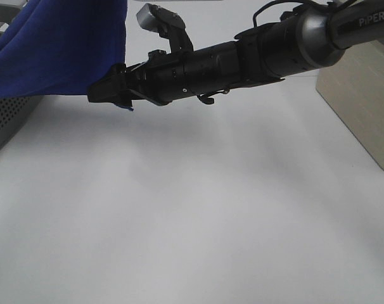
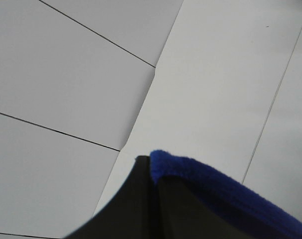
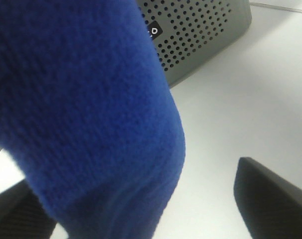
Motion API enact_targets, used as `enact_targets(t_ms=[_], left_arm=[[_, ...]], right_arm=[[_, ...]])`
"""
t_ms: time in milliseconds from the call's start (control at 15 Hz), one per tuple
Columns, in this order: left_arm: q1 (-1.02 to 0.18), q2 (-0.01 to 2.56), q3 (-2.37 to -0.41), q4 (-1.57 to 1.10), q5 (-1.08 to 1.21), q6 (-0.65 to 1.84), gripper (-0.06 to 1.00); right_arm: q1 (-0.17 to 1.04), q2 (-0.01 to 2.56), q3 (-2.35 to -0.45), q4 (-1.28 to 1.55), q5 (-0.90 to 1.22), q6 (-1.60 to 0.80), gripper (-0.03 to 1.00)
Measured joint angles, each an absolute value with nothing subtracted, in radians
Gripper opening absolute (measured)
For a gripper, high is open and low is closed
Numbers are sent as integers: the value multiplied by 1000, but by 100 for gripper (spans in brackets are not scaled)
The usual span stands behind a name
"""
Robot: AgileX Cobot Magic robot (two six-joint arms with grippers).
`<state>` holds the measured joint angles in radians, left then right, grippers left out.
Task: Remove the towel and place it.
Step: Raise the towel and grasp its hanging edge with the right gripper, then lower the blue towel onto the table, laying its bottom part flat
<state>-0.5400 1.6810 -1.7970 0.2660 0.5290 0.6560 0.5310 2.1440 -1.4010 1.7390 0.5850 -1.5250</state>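
Observation:
The deep blue towel (image 1: 59, 44) hangs at the top left of the exterior high view, above the grey perforated basket (image 1: 5, 120). My right gripper (image 1: 108, 90) reaches across to the towel's lower right corner. In the right wrist view the towel (image 3: 86, 114) hangs between the two spread fingers (image 3: 270, 199), and the basket (image 3: 201, 35) stands behind it. My left gripper (image 2: 152, 162) is out of the exterior view. In the left wrist view its dark fingers are pressed together with the towel's edge (image 2: 216, 184) pinched between them, raised toward white panels.
The white table (image 1: 192, 215) spreads out in front of and to the right of the basket. A beige box-like object (image 1: 363, 107) stands at the right edge. The right arm (image 1: 274, 50) spans the upper part of the view.

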Motion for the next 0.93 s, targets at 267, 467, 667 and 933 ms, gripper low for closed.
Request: enact_targets(t_ms=[267, 467, 667, 933], left_arm=[[-540, 1681, -1797, 266, 529, 656, 0], [-540, 1681, -1797, 266, 529, 656, 0], [-540, 1681, -1797, 266, 529, 656, 0], [-540, 1681, -1797, 266, 527, 656, 0]], right_arm=[[529, 2144, -1405, 1739, 620, -1515, 57], [479, 2144, -1405, 1738, 704, -1476, 22], [439, 2144, -1405, 1738, 777, -1462, 9], [440, 2144, -1406, 1738, 867, -1484, 2]])
